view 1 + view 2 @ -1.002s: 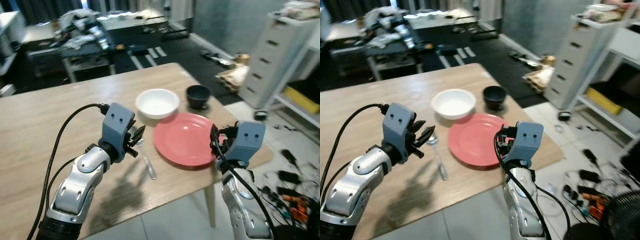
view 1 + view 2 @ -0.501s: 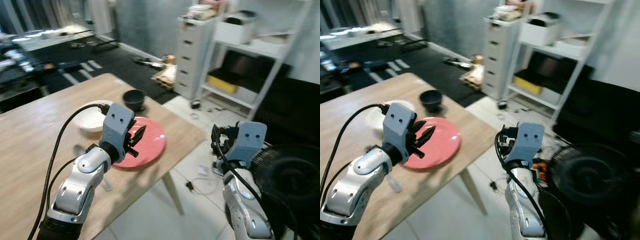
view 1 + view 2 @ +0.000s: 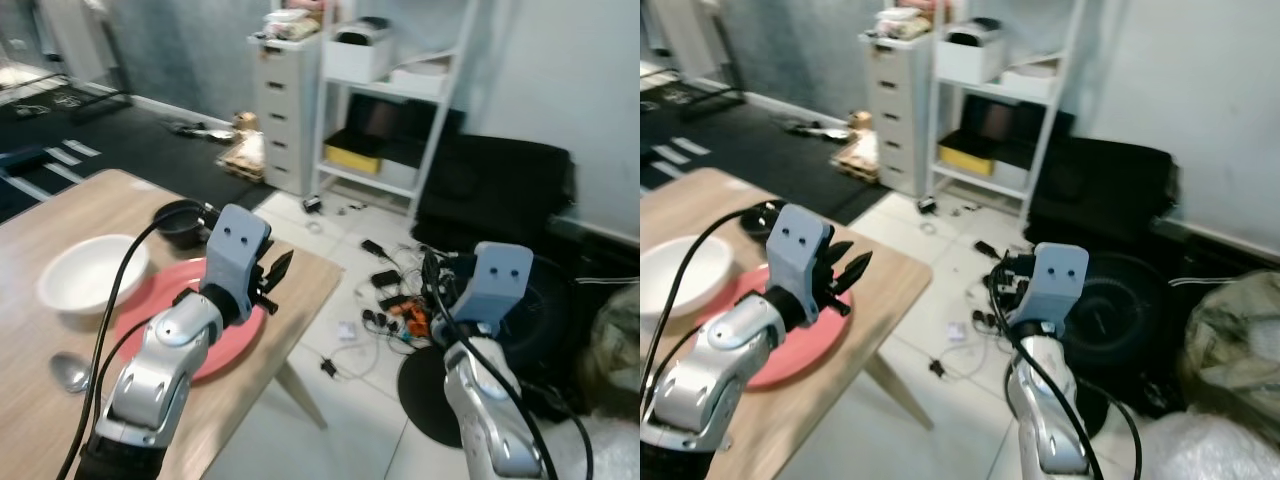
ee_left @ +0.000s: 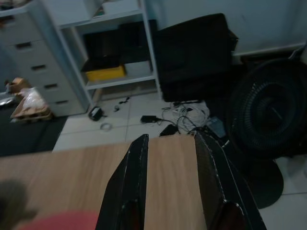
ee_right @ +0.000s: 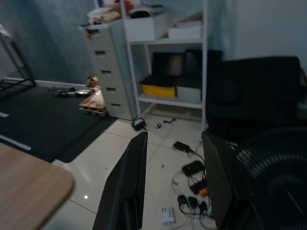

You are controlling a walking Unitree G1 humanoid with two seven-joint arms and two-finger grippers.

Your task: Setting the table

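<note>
Wooden surface sits at the robot's left, and on it the table setting is laid out: a pink plate near the corner, a white bowl touching its far left rim, a dark bowl just behind the plate, and a spoon lying left of the plate, close to the near edge. Left hand hovers above the plate's right side, its black fingers spread apart with nothing between them, pointing out past the surface's corner. Right hand is off the surface altogether, raised over the white tiled floor, fingers parted and carrying nothing. Ahead of it lie tangled cables on the tiles, a black round fan low on the floor, a white shelf unit with a yellow box, and a grey drawer cabinet beside it.
</note>
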